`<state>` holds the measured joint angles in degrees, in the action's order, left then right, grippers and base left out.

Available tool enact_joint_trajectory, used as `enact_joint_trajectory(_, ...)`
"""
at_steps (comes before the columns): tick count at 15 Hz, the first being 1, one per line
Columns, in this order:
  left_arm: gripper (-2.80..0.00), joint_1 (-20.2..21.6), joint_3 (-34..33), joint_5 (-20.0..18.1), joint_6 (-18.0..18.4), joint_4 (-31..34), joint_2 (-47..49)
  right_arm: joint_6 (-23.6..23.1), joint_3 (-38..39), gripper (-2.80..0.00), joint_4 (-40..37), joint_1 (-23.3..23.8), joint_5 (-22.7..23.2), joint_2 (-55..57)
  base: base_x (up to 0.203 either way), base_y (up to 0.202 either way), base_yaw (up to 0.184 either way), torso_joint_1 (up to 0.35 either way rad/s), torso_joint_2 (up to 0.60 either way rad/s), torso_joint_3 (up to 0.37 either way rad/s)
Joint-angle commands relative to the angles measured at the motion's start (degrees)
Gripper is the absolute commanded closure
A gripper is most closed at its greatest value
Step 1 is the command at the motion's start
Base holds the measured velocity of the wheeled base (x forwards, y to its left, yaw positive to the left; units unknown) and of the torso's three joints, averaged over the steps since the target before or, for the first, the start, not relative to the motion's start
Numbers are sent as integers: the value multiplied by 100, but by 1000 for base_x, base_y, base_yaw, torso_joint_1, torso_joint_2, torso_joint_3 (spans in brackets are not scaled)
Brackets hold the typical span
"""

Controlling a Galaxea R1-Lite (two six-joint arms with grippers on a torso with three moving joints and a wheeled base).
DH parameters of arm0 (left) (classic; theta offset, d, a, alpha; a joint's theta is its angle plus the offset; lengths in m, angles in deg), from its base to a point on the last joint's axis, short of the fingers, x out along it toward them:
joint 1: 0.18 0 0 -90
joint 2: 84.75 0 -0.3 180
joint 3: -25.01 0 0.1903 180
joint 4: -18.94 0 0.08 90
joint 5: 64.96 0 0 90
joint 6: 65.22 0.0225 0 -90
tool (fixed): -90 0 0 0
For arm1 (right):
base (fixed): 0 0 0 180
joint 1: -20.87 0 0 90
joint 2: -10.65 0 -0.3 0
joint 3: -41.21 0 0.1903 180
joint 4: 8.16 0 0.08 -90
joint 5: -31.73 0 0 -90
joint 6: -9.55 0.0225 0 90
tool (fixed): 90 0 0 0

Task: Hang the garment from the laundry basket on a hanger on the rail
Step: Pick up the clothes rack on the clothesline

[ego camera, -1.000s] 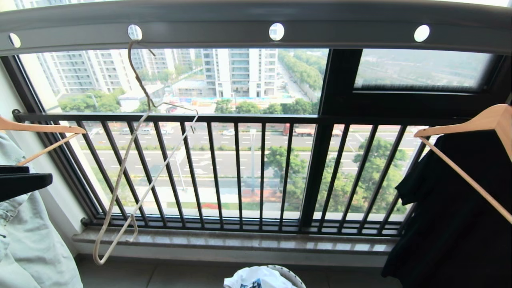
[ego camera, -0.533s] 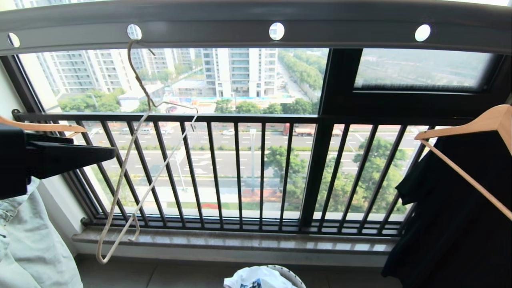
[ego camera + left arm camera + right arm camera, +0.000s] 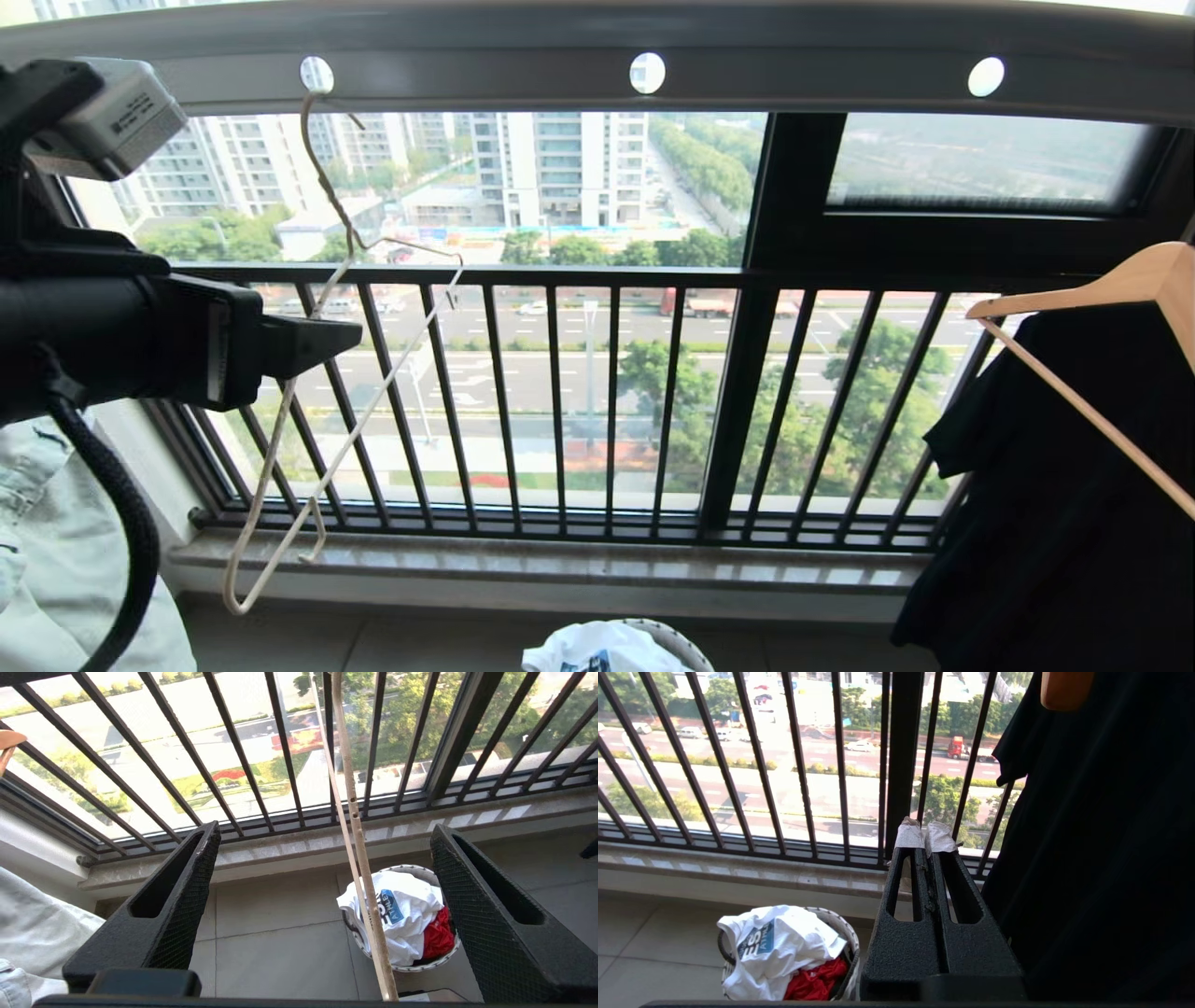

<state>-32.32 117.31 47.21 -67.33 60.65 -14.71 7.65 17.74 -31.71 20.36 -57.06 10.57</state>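
The cream wire hanger (image 3: 322,280) hangs tilted by its hook from a hole in the grey rail (image 3: 560,42). My left gripper (image 3: 350,334) is at the hanger's upper wires. In the left wrist view the left gripper (image 3: 324,829) is open wide, and the hanger's wires (image 3: 357,830) run between the fingers without touching either. The white garment (image 3: 406,905) with its blue graphic lies crumpled in the laundry basket (image 3: 446,954) on the floor below. My right gripper (image 3: 924,835) is shut and empty, parked above the basket (image 3: 850,933) and out of the head view.
A red cloth (image 3: 437,938) lies in the basket under the shirt. A black garment (image 3: 1055,485) on a wooden hanger (image 3: 1120,280) hangs at the right. Pale denim (image 3: 56,560) hangs at the left. The black railing (image 3: 560,401) and stone sill (image 3: 560,560) stand behind.
My left arm has swung right, from the left edge to the hanger, and its fingers have opened wider. The hanger, basket and right arm have stayed put.
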Motion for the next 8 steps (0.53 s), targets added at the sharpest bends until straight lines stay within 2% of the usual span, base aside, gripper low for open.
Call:
enact_joint_trajectory(1, -280, -187, -38, 296, 0, -110, 276, -3, 1, 0, 1, -2, 2, 7, 0, 0, 0, 0, 0, 0)
enact_joint_trajectory(3, -280, -196, -40, 396, -32, -118, 395, -3, 1, 0, 1, -2, 2, 7, 0, 0, 0, 0, 0, 0)
enact_joint_trajectory(6, -280, -244, -217, 494, -363, -543, 484, -3, 1, 0, 1, -2, 2, 7, 0, 0, 0, 0, 0, 0)
enact_joint_trajectory(8, -280, -274, -379, 618, -471, -603, 518, -3, 1, 0, 1, -2, 2, 7, 0, 0, 0, 0, 0, 0)
